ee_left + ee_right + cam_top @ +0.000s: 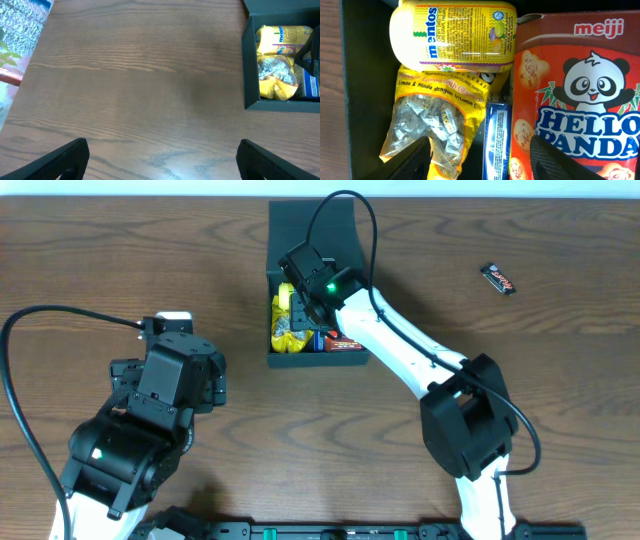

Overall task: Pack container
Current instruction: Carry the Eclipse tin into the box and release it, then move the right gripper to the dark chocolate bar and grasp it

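Observation:
The container [283,238] is a dark square box with its flap lid open at the back; it also shows in the left wrist view [249,75] and the right wrist view [365,95]. Inside lie a yellow Mentos tub [452,34], a yellow candy bag [437,117], a blue bar [497,135] and a red Hello Panda box [580,95]. My right gripper [482,160] is open and empty, just over the blue bar inside the box. My left gripper [162,160] is open and empty above bare table, left of the box.
A small dark snack bar [498,278] lies on the wooden table [120,260] at the far right. The right arm [400,345] stretches from the front right to the box. The left arm [140,420] fills the front left.

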